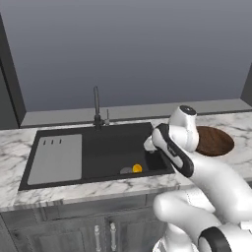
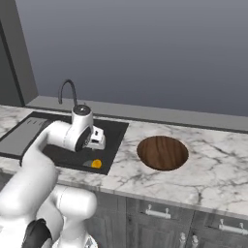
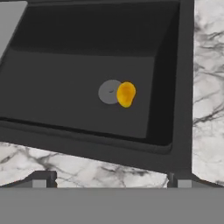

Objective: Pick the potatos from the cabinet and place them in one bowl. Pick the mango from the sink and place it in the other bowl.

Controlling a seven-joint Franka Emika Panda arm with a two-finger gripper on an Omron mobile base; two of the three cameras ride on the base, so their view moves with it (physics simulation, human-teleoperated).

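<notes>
Mango (image 3: pixel 126 94) is seen lying on the floor of the black sink (image 3: pixel 65 87), touching the right edge of the round grey drain (image 3: pixel 109 92) and well inside the basin's walls. In the left base view the yellow fruit (image 1: pixel 137 168) sits toward the 5 o'clock corner of the basin — near the front wall. The grey ribbed drainboard (image 1: pixel 55 158) is set at the 9 o'clock side of the sink, and the thin dark faucet (image 1: pixel 97 107) rises at 12 o'clock behind it.

The hand (image 2: pixel 97 138) is held above the basin, over its right part, apart from the mango (image 2: pixel 96 164) below it. Its fingertips (image 3: pixel 43 178) are seen spread wide at the bottom of the hand view, with nothing between them — the hand is open.

The dark reddish-brown bowl (image 2: pixel 162 152) stands on the marble bench (image 2: pixel 213 169) at 3 o'clock from the sink, just beside its rim, and nothing is seen inside it.
</notes>
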